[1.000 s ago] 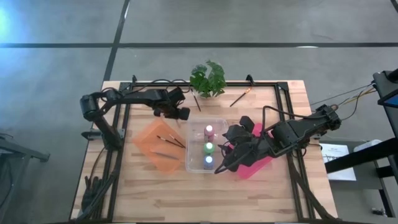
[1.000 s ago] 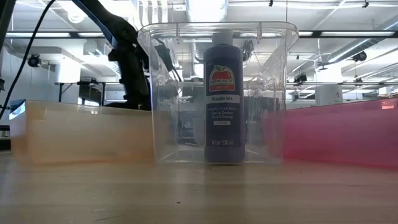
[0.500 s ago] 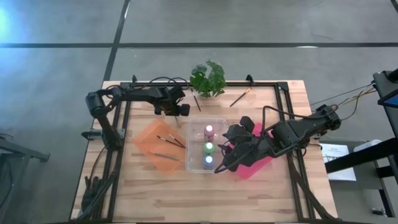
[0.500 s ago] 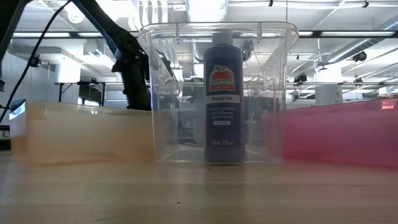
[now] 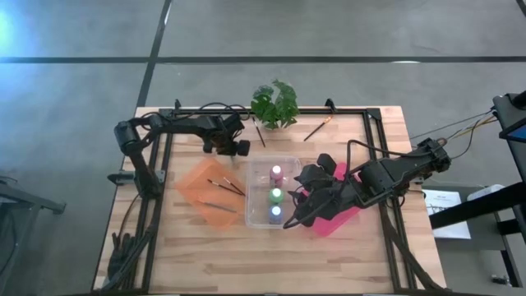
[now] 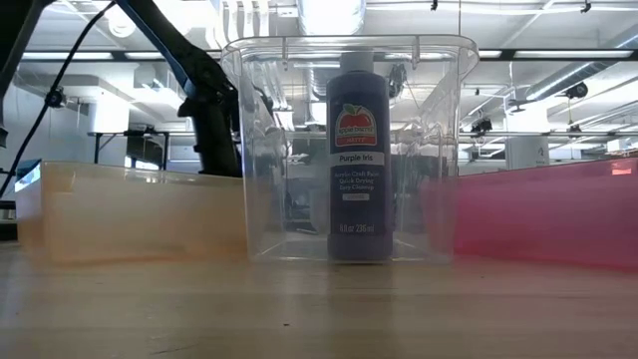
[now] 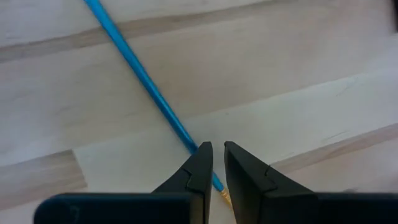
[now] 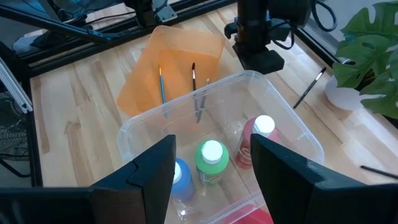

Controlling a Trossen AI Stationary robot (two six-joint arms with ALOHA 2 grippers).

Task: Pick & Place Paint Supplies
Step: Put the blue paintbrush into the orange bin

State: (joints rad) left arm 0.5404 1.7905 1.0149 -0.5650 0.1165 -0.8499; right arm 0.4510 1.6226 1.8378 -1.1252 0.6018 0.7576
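Left gripper (image 7: pixel 214 152), jaws nearly together, tips astride a blue paintbrush (image 7: pixel 140 71) on bare wood, upper centre of the high view. Grasp step, looks like; next: clamp, lift, carry to the orange tray (image 5: pixel 197 185). Right gripper (image 8: pixel 211 165) half open, holding nothing, beside the clear bin (image 5: pixel 251 193) of paint bottles (image 5: pixel 275 195).

Past the right pincer's (image 8: pixel 211 163) two spread fingers (image 8: pixel 152 165) sits a clear bin (image 8: pixel 134 127) holding blue (image 8: pixel 179 177), green (image 8: pixel 212 160) and pink (image 8: pixel 256 140) bottles. Beyond it an orange tray (image 8: pixel 177 50) holds three brushes (image 8: pixel 161 84). The left pincer (image 8: pixel 258 59) hangs over the desk (image 8: pixel 81 106) between tray and plant (image 8: pixel 370 53), near a loose brush (image 8: pixel 310 88).
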